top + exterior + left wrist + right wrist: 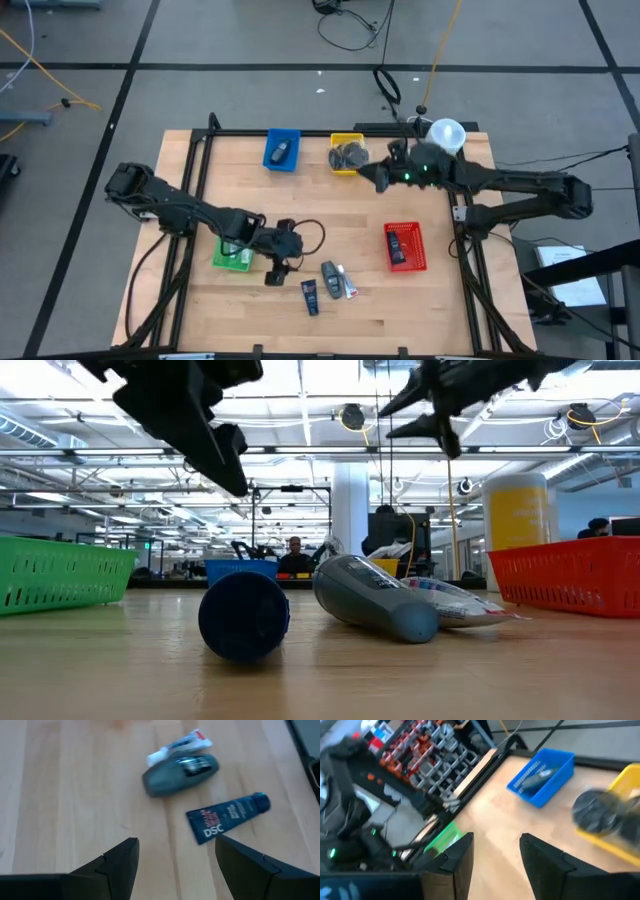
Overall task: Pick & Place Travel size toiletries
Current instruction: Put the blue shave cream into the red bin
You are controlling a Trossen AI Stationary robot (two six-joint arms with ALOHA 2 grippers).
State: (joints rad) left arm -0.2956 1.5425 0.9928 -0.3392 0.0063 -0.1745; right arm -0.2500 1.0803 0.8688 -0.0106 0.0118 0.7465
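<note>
Hovering with jaws open and empty, the left gripper (274, 274) faces three toiletries lying near-centre on the bench (360, 300). The blue tube (227, 817) looks light and soft; grip its stiffer capped end. Right gripper (377, 176) open over the far trays.

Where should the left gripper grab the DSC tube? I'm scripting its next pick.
Probably mid-body, from straight above, fingers closing across its width. The DSC tube lies flat on the table, clear of the grey bottle, and the left gripper is open and empty beside it.
</note>
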